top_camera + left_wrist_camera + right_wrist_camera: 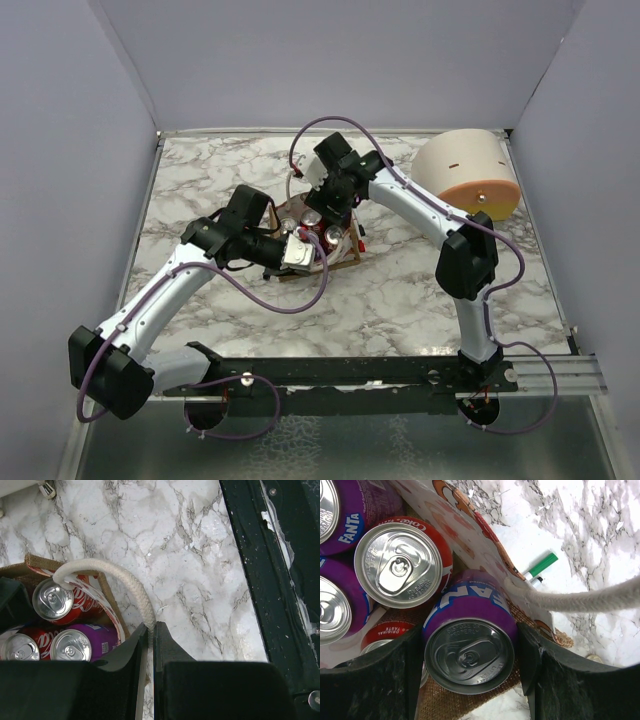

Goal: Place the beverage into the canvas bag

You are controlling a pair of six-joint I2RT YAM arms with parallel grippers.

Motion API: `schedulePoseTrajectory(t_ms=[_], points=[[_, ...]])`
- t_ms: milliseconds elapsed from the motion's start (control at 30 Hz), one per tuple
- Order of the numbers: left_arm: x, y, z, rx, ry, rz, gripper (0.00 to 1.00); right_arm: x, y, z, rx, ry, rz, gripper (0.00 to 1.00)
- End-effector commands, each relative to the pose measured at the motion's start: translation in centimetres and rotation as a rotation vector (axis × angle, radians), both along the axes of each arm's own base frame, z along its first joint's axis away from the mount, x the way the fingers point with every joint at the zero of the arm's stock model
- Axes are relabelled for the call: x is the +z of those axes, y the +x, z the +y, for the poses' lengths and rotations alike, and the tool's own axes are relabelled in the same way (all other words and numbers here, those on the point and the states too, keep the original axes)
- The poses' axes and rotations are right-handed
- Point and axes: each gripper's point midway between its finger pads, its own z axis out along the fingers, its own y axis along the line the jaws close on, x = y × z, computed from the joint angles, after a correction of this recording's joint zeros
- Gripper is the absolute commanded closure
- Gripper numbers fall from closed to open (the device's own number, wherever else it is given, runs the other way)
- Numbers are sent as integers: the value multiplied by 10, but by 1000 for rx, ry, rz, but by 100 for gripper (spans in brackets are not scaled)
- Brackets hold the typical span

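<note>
1. The purple can [470, 640] stands upright in the lower middle of the right wrist view. It is inside the mouth of the canvas bag [482, 542], against the patterned wall. Whether it rests on the bag's floor cannot be told.
2. The right claw [471, 652] is gripping this can, with 1 black finger pressed to each side.
3. A red can [400, 565] sits just beside it, up and to the left. More purple and red cans crowd the left edge.
4. In the left wrist view, the left claw [150, 640] at bottom centre is clamped tight on the white rope handle [135, 587], which arches up over the bag's rim.
5. A green marker [542, 565] lies on the marble table [200, 555] just outside the bag wall.
6. In the overhead view, a cream container [468, 175] sits at the upper right, well apart from the bag.
</note>
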Motion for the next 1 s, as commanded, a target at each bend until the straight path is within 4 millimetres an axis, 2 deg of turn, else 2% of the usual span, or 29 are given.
schedulePoseTrajectory(t_ms=[0,167,367,533,967], points=[[7,-15,0,-38,-33,9,100,-16,14,-5,8,-15,-25,63],[8,-15,-1,-40,-37,8,100,-23,12,-9,8,-26,-23,57],[9,-16,0,-39,-38,5,100,-21,12,-7,11,-16,-28,50],[9,-17,1,-38,-39,3,100,-14,15,-7,5,-9,-44,38],[9,-18,2,-39,-41,-5,100,-10,15,-6,-1,2,-52,27]])
